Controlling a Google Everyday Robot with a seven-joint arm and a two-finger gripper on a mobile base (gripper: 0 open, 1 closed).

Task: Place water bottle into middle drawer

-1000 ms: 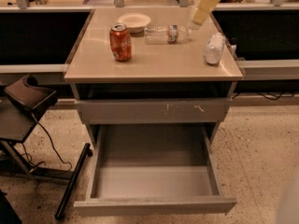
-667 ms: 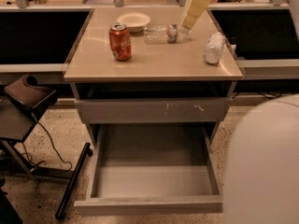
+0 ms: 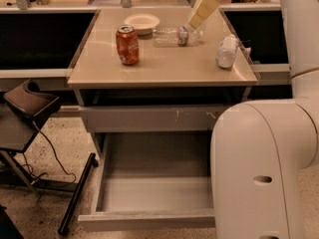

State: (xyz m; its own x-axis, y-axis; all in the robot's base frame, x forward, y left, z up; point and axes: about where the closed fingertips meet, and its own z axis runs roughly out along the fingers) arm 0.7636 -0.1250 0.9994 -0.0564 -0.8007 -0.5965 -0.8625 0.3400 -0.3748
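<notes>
Water bottle (image 3: 172, 35) near table's (image 3: 164, 66) rear edge (gripper (image 3: 192, 26) just above)

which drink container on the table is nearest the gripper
The clear water bottle with the red band, lying right at the gripper; the soda can and whitish bottle sit farther off.

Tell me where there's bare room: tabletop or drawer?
Bare: the middle drawer floor where visible, and the tabletop strip between soda can and white bottle. Crowded: the back, with bowl, water bottle, and gripper by its neck.

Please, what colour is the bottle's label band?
Red band on clear plastic bottle, camera view; tool near neck.
</notes>
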